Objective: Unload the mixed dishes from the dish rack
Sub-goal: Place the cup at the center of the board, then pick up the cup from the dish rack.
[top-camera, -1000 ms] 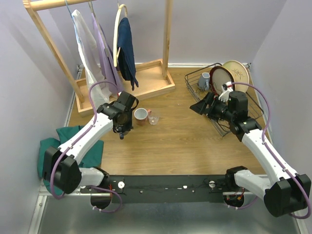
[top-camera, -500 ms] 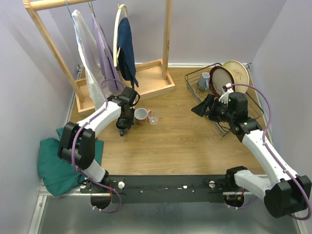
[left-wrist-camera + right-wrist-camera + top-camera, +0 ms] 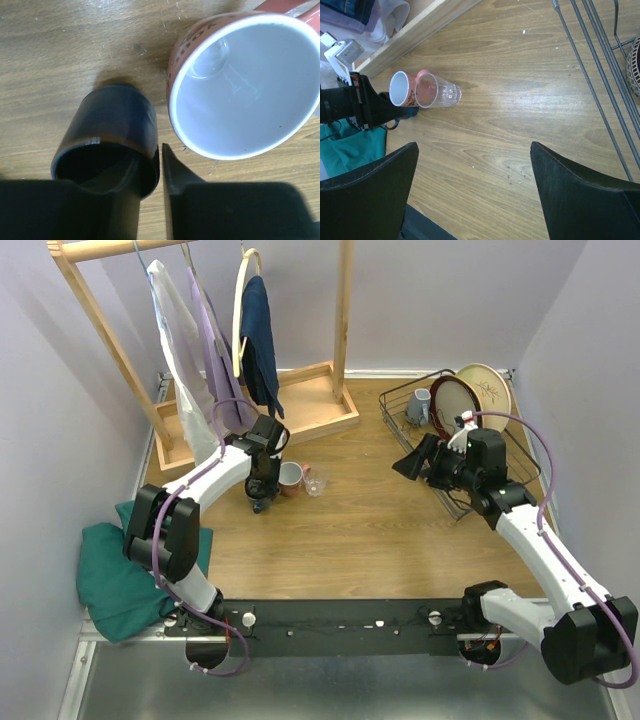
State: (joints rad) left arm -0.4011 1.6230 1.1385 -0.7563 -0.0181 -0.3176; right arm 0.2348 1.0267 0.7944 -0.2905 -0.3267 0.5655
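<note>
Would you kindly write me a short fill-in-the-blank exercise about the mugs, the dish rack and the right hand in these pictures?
1. The dark mug stands beside a red mug that is ___ inside.
2. In the dish rack stand two large round ___.
3. The right hand holds nothing, and its jaws are ___.

Missing words: white; plates; open.
</note>
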